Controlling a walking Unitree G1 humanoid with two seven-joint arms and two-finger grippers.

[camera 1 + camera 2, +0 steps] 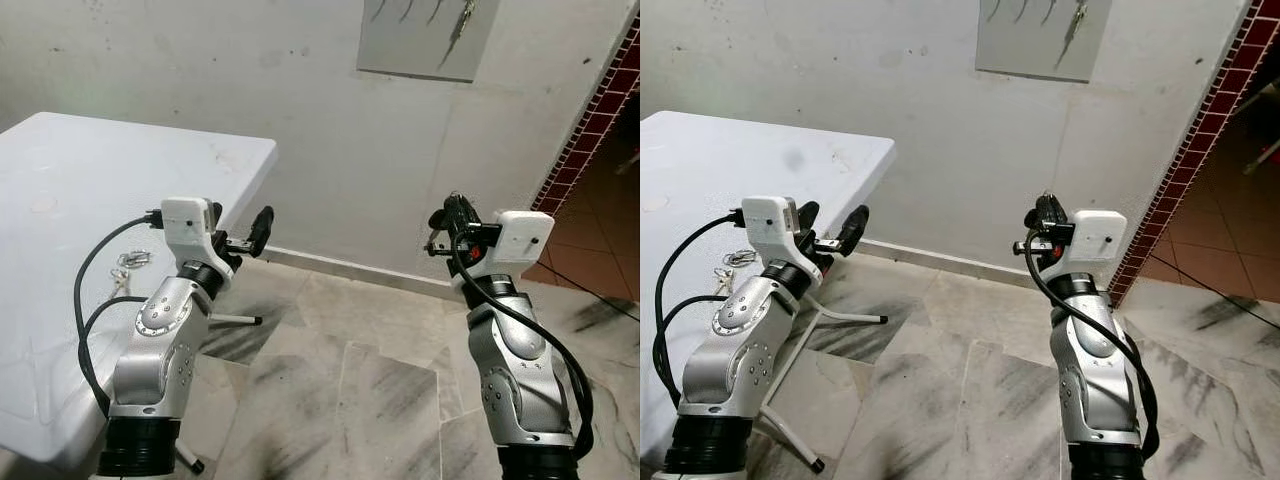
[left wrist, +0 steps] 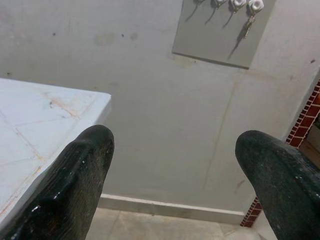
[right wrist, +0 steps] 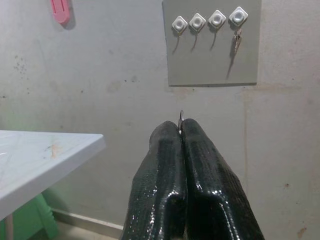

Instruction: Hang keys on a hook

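Key ring (image 3: 181,117) pinched between the pressed-together fingers of the right gripper (image 3: 181,131), only its thin metal loop peeking above the tips. Held in the air facing the wall, below the grey hook board (image 3: 212,70) with four white hooks (image 3: 208,21); a set of keys (image 3: 236,41) already hanging from the one nearest the brick edging. Left gripper (image 1: 250,238) spread wide apart, holding nothing, just off the corner of the white table (image 1: 120,170). More keys (image 1: 130,263) lying on the table beside the left arm.

White table on a tiled floor

A bunch of keys (image 1: 130,262) lies on the white table (image 1: 120,160), near its right edge.
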